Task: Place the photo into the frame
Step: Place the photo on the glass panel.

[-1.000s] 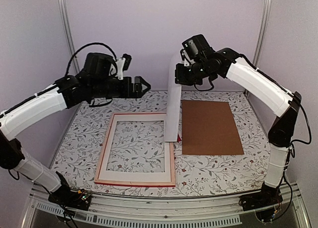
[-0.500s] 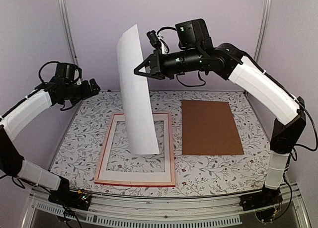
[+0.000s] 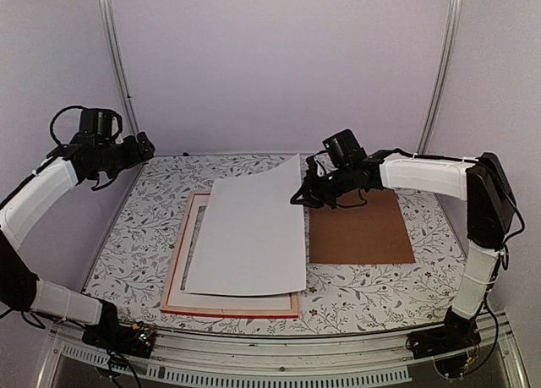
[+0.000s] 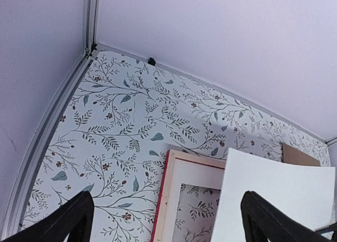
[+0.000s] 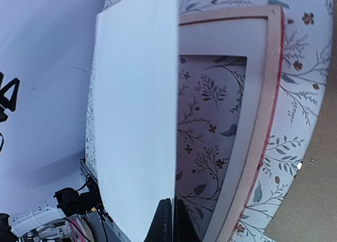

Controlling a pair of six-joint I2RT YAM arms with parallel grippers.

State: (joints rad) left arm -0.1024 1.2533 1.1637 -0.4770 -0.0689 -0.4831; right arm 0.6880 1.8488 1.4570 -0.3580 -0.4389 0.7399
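The photo (image 3: 249, 236) shows its plain white back and lies slanted over the frame (image 3: 228, 308), its right edge lifted. My right gripper (image 3: 298, 199) is shut on that right edge. In the right wrist view, the right gripper (image 5: 174, 218) has its fingers pinched on the photo (image 5: 137, 110), its broad white face in view above the frame (image 5: 275, 68). The frame rests on the table, pale wood side up, with red edges. High at the far left, my left gripper (image 3: 144, 144) is open and holds nothing. The left wrist view looks down on the frame (image 4: 164, 205) and photo (image 4: 274, 194).
A white mat border (image 3: 196, 236) sits inside the frame. A brown backing board (image 3: 363, 223) lies flat to the right of the frame, under the right arm. The table (image 3: 135, 236) has a floral cover, and walls close in at the back and both sides.
The right arm has swung the photo from upright down to nearly flat over the frame, white back up. The left arm has pulled back to the far left.
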